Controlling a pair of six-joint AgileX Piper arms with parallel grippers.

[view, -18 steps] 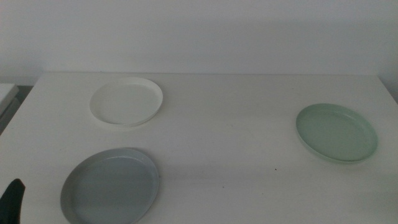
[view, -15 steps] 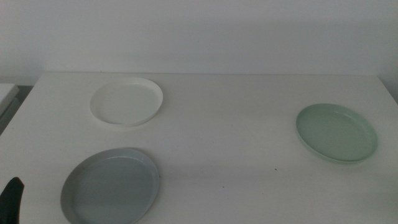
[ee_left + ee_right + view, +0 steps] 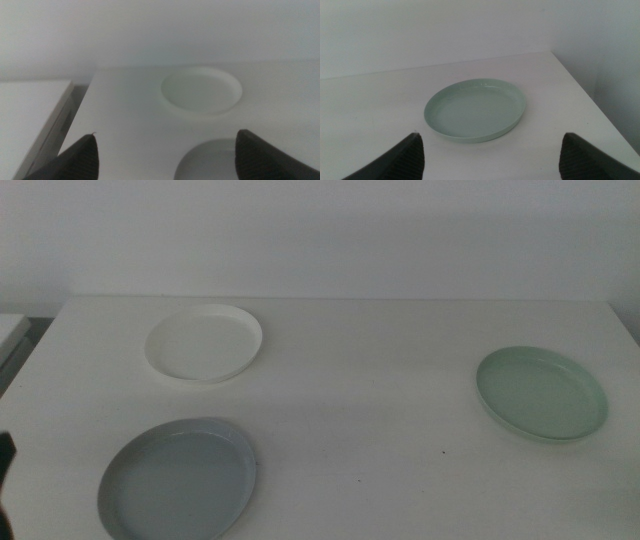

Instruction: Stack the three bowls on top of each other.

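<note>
Three bowls sit apart: white bowl [image 3: 204, 343] at 10 o'clock, grey bowl [image 3: 177, 479] 8, green bowl [image 3: 541, 393] 3, unstacked; left hand [image 3: 165, 152] and right hand [image 3: 492, 150] both gape empty.

The left gripper [image 3: 165, 150] is rising at the table's near left corner with its two dark jaws spread wide apart and nothing between them; the middle view shows only a dark sliver, probably one jaw. The right gripper [image 3: 492, 152] hangs at the near right, jaws likewise wide apart and empty.
</note>
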